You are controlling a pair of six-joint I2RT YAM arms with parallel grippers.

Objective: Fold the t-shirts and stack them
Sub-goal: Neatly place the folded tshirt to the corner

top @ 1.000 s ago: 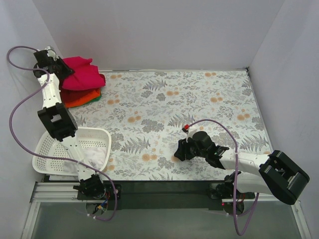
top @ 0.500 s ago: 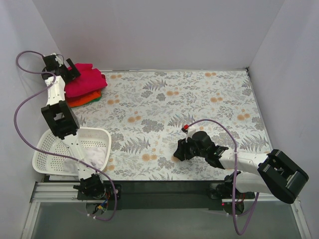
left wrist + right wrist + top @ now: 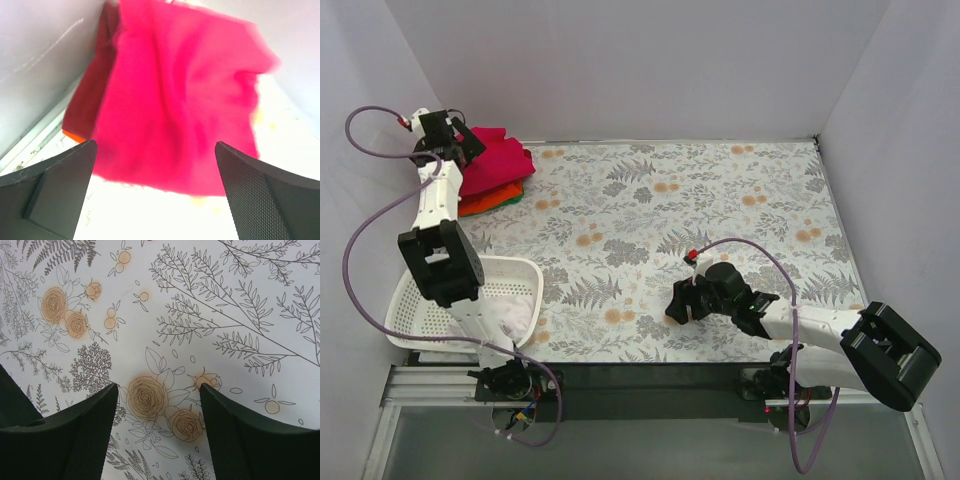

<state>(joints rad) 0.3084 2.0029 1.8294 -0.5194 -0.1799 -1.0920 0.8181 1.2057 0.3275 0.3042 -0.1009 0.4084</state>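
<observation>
Left hand (image 3: pixel 155 150) spread wide, pink t-shirt (image 3: pixel 175 90) ahead — apparently untouched

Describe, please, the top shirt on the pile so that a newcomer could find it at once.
At the far left corner of the table sits a pile of folded shirts. The top shirt is the bright pinkish-red one, covering a darker red shirt and an orange shirt.
</observation>
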